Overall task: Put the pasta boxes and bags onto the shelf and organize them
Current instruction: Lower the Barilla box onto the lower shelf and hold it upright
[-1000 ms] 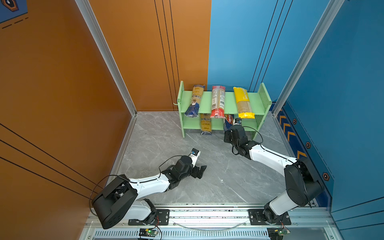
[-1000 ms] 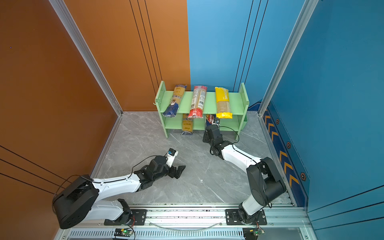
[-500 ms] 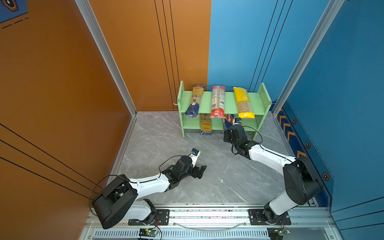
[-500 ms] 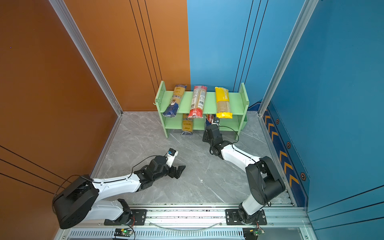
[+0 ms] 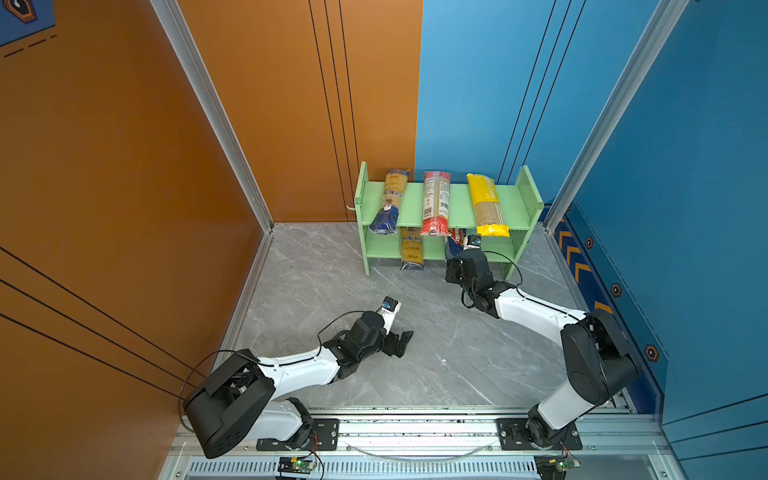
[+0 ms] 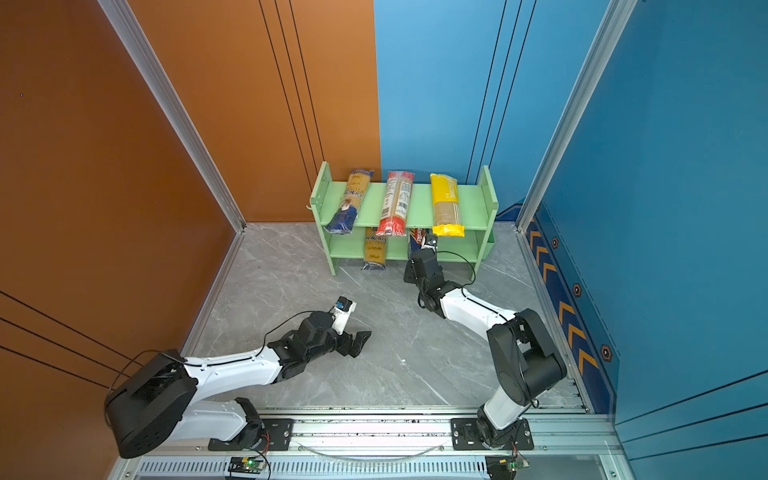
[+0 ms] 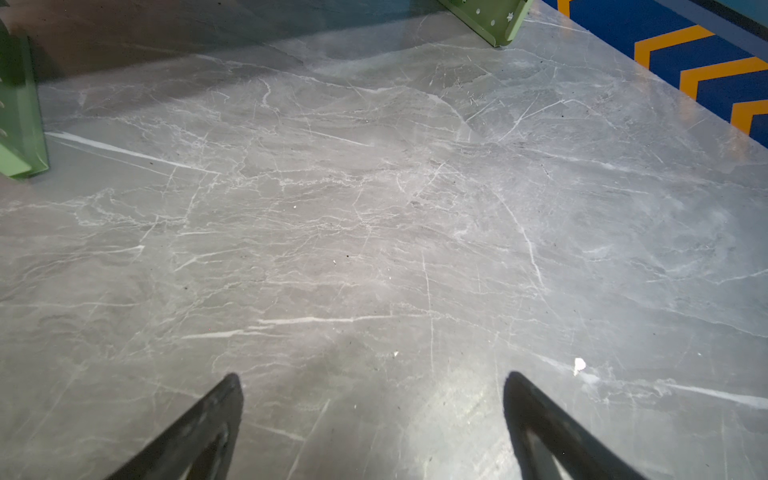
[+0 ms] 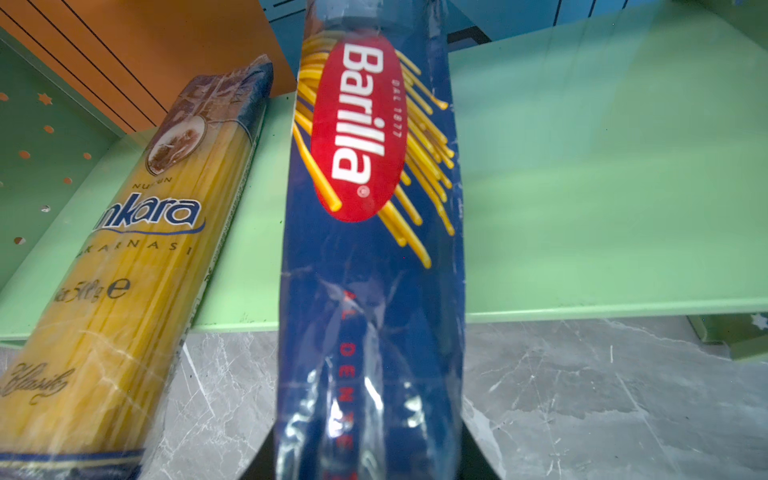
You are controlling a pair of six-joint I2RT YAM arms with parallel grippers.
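Observation:
The light-green shelf (image 5: 457,203) stands against the back wall. Its top tier carries an ankara bag (image 5: 390,199), a red-ended clear bag (image 5: 435,203) and a yellow bag (image 5: 486,203). On the lower tier lies a second ankara bag (image 8: 124,291), its near end overhanging the floor. Beside it the dark blue Barilla pack (image 8: 370,208) rests partly on the lower board, with my right gripper (image 8: 368,461) shut on its near end. My left gripper (image 7: 372,375) is open and empty, low over the grey floor, well in front of the shelf (image 6: 419,203).
Orange walls close the left and back, blue walls the back right and right. A blue strip with orange chevrons (image 5: 577,257) runs along the floor's right edge. The arms' metal base rail (image 5: 415,428) lies along the front. The lower board's right part (image 8: 602,187) is bare.

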